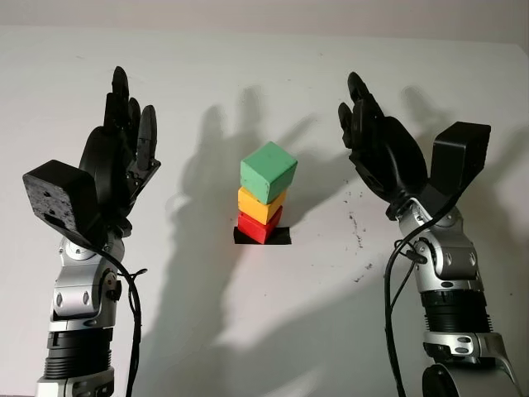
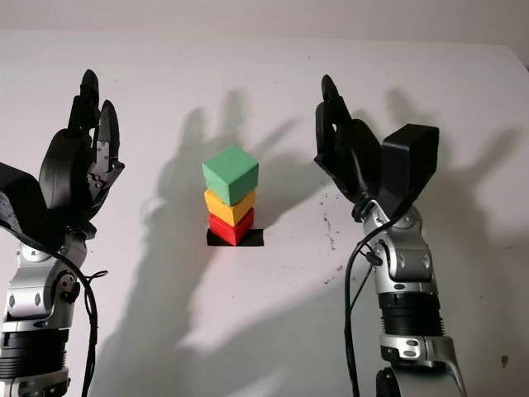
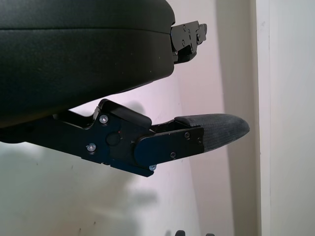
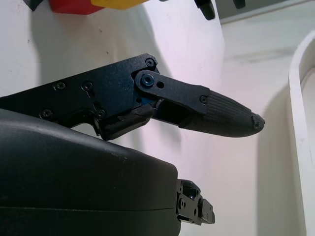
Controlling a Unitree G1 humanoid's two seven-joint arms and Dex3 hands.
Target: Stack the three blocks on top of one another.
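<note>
Lab setting, bare white table [image 1: 264,74]

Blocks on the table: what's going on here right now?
The three blocks stand stacked on a black patch at the table's middle: red block at the bottom, yellow block on it, green block on top, turned a little askew. Neither hand touches them. The left hand and right hand are open, raised either side of the stack.

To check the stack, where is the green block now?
The green block sits on top of the yellow block, turned slightly askew, midway between the left hand and the right hand.
</note>
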